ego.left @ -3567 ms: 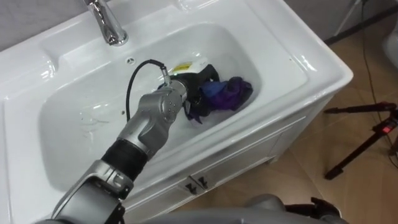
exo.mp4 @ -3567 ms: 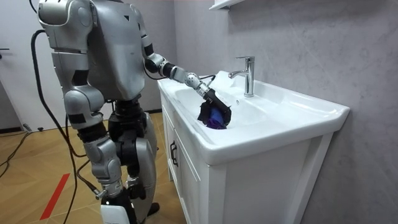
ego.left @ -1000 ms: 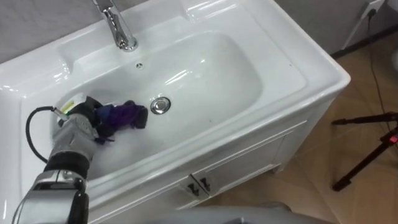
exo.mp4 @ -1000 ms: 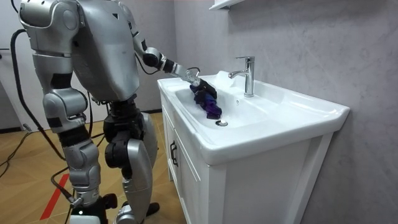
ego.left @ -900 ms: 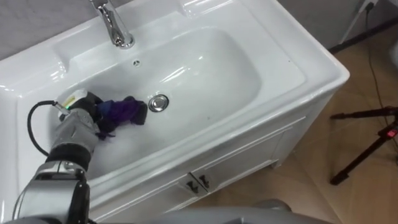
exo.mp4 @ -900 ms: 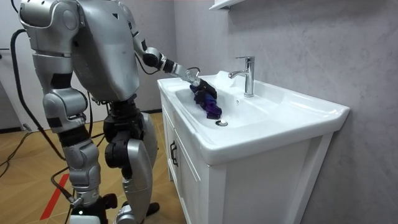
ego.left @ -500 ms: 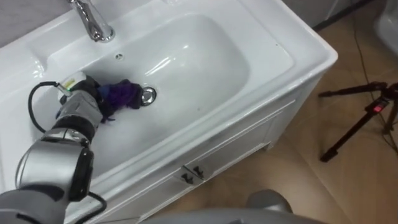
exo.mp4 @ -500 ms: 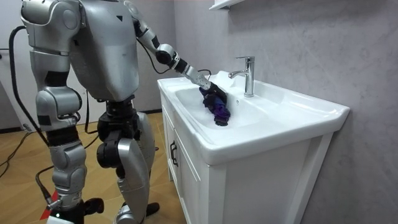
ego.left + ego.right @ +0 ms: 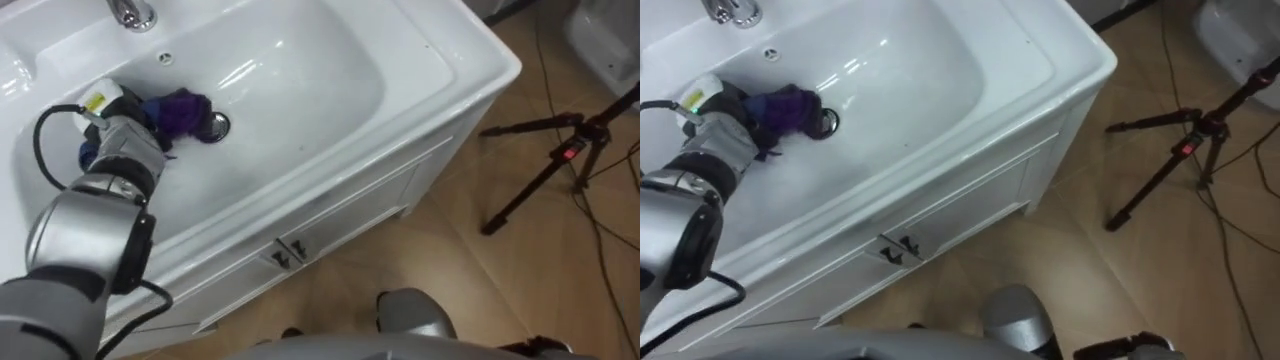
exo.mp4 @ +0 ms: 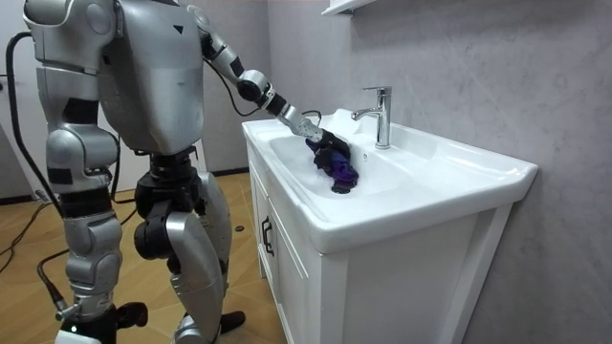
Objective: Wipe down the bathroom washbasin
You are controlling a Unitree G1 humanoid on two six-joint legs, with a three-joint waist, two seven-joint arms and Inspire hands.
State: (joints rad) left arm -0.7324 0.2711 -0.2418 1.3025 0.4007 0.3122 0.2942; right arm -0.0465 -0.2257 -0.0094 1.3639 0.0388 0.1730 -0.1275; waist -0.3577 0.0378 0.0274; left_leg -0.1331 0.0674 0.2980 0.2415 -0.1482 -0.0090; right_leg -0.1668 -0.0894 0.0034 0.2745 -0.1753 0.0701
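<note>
A white basin (image 9: 300, 90) is set in a white vanity. A crumpled purple cloth (image 9: 180, 110) lies on the basin floor at the chrome drain (image 9: 217, 125), partly over it. My left hand (image 9: 125, 140) reaches in from the left, its fingers curled on the cloth's left end. In the room view the same hand (image 10: 316, 129) presses the cloth (image 10: 337, 167) into the bowl just in front of the faucet (image 10: 381, 115). My right hand (image 10: 84, 287) hangs low at my side there. I stand at the vanity's front, left arm stretched over it.
The chrome faucet (image 9: 130, 12) stands at the basin's back rim, just behind my hand. Cabinet doors with small handles (image 9: 285, 252) sit below the front edge. A black tripod (image 9: 560, 160) stands on the wood floor to the right.
The cloth went from the basin's right end to its left side, then back right to the drain. My arm rose and I shifted my stance. The head camera has shifted.
</note>
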